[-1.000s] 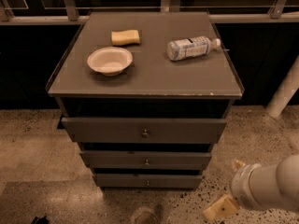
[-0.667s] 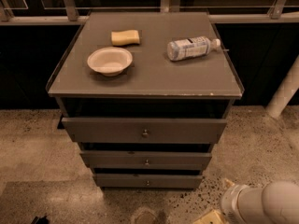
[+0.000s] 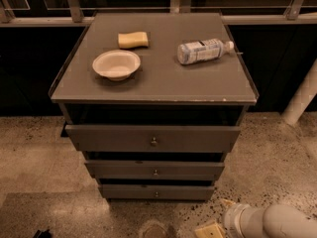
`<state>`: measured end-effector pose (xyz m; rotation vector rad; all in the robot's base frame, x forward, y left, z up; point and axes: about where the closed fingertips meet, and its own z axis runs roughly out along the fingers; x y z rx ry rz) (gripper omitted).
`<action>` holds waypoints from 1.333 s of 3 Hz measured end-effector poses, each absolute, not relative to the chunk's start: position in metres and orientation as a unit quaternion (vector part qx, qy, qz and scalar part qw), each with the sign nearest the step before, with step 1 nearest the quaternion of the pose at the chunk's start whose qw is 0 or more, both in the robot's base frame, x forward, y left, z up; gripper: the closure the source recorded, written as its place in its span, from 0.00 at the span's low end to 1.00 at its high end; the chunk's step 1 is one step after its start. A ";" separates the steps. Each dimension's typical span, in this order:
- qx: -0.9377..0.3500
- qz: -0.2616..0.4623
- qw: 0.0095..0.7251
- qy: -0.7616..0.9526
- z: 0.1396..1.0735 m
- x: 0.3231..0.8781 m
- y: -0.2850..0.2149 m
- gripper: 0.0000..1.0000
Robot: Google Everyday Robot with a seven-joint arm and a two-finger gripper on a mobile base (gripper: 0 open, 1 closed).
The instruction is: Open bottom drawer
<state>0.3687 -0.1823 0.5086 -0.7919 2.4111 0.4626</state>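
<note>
The grey cabinet (image 3: pixel 153 83) has three drawers stacked on its front. The bottom drawer (image 3: pixel 129 192) is the lowest and narrowest-looking grey front, with a tiny round metal knob (image 3: pixel 156 194) at its centre. Its front sits just above the floor, set back under the middle drawer (image 3: pixel 124 169). My gripper (image 3: pixel 210 230) is at the bottom edge of the view, low over the floor, to the right of and below the bottom drawer and apart from it. My white arm (image 3: pixel 270 222) runs off to the bottom right.
On the cabinet top lie a white bowl (image 3: pixel 116 64), a yellow sponge (image 3: pixel 132 39) and a plastic bottle (image 3: pixel 204 51) on its side. The top drawer (image 3: pixel 114 138) has the largest knob. A white post (image 3: pixel 302 95) stands at the right. The floor is speckled.
My arm and gripper have moved down and to the left along the bottom right of the view, closer to the floor in front of the cabinet. The drawers have not moved.
</note>
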 end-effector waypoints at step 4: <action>-0.292 0.184 0.288 0.894 0.491 0.378 -0.183 1.00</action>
